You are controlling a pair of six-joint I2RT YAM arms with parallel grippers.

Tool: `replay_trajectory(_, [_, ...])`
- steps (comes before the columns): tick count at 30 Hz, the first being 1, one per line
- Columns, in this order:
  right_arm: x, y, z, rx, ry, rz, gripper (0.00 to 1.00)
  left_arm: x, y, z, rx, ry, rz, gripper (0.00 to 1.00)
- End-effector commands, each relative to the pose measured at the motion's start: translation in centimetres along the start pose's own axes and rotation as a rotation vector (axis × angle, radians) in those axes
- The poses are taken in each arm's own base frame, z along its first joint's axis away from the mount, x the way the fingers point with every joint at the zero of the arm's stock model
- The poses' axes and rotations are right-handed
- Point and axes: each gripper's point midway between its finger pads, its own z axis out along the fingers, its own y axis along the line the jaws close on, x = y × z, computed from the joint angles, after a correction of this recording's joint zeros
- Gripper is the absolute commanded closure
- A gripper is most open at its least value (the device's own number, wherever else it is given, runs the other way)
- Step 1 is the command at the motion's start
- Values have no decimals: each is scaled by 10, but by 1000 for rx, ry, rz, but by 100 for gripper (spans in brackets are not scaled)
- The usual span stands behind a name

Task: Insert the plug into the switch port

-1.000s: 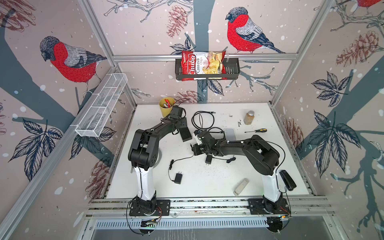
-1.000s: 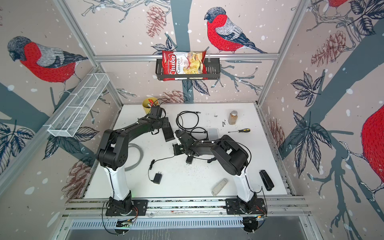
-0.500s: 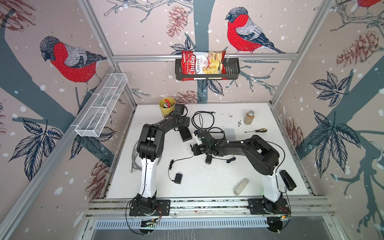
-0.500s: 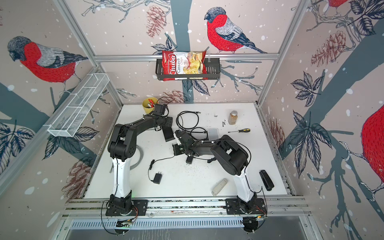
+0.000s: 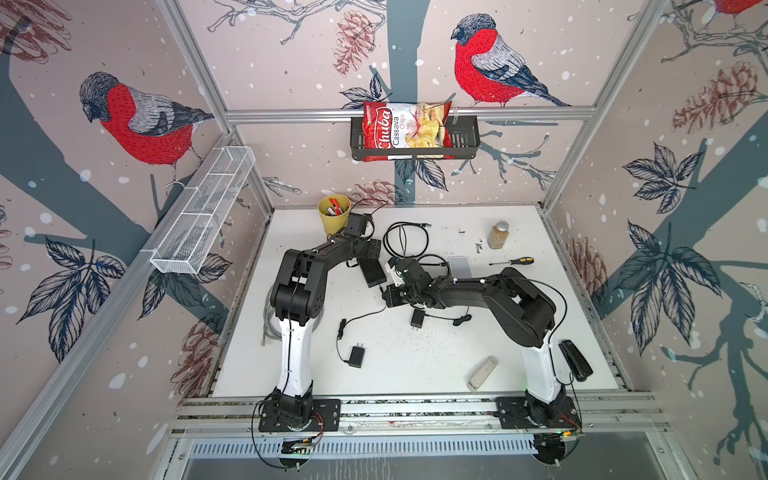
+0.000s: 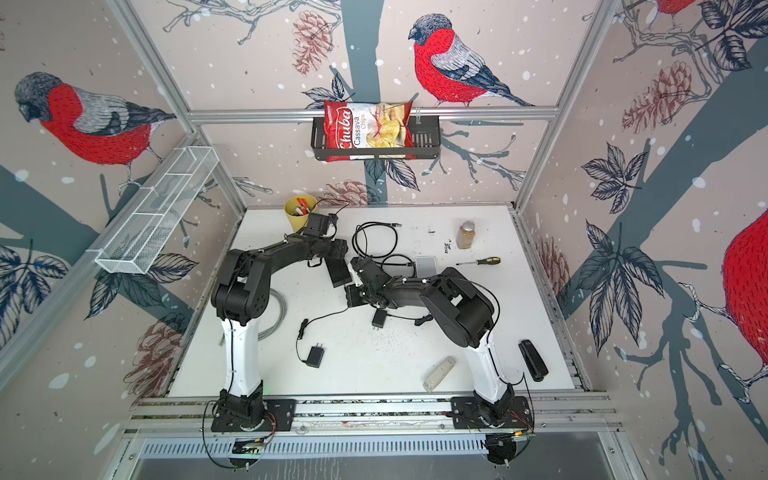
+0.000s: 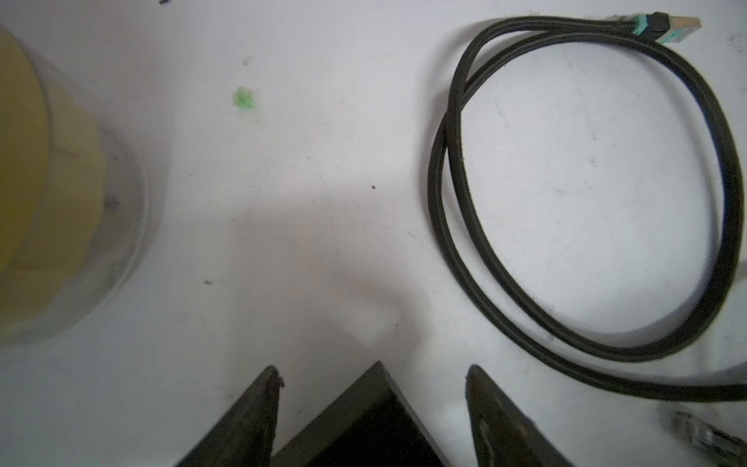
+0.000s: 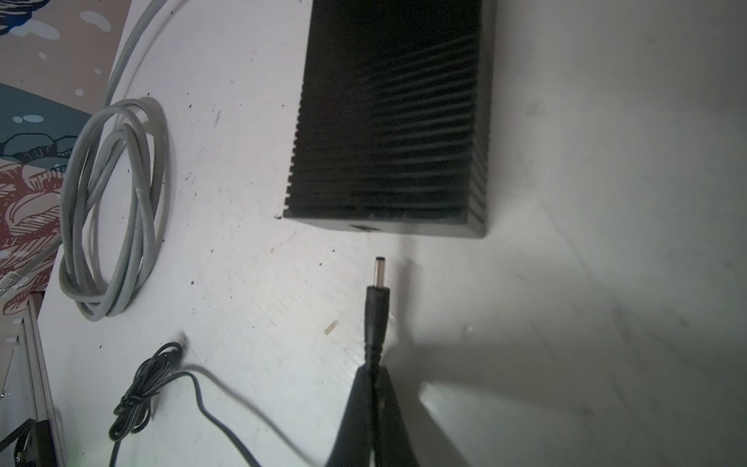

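Observation:
The switch (image 8: 388,121) is a black ribbed box lying flat on the white table, seen in both top views (image 5: 372,272) (image 6: 337,272). My right gripper (image 8: 374,376) is shut on the cable just behind the black barrel plug (image 8: 378,299). The plug's metal tip points at a small port (image 8: 366,228) in the switch's near end face, a short gap away. My left gripper (image 7: 372,368) is open at the switch's far end. Its fingers (image 7: 258,408) stand either side of a corner of the switch (image 7: 364,420) without touching it.
A yellow cup (image 5: 334,212) stands at the back left beside my left wrist. A black cable coil (image 7: 586,202) lies to its right. Also here: a grey cable coil (image 8: 113,210), a phone (image 5: 459,266), a screwdriver (image 5: 513,262), a bottle (image 5: 498,235), two black adapters (image 5: 356,356) (image 5: 417,319) and a stapler (image 5: 575,359).
My left arm's elbow has swung in toward the table while its gripper stays at the switch's far end. The right arm and the plug have not moved.

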Motion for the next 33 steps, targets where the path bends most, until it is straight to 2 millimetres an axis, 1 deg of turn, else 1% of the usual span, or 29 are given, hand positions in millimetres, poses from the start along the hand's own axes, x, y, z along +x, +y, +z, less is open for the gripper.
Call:
replay_trajectory(1, [2, 0, 2, -12, 19, 12, 95, 11, -5, -3, 27, 43, -33, 29])
replay_trajectory(10, [4, -7, 4, -12, 50, 22, 95, 13, -10, -1, 38, 44, -27, 30])
replay_trajectory(15, [3, -4, 6, -26, 57, 12, 95, 14, -13, 1, 40, 48, -21, 30])
replay_trajectory(18, [3, -7, 7, -14, 54, 16, 95, 14, -14, 0, 42, 49, -19, 30])
replay_trajectory(22, [-2, -8, 6, -16, 41, 27, 95, 15, -13, -1, 39, 54, -20, 30])
replay_trajectory(27, [-4, -13, 6, -7, 32, 37, 95, 16, -15, -1, 48, 60, 0, 32])
replay_trajectory(30, [-6, -17, 6, -5, 31, 37, 95, 20, -21, 1, 81, 80, 24, 35])
replay_trajectory(33, [-9, -21, 4, 0, 33, 31, 95, 23, -21, 3, 87, 90, 51, 37])
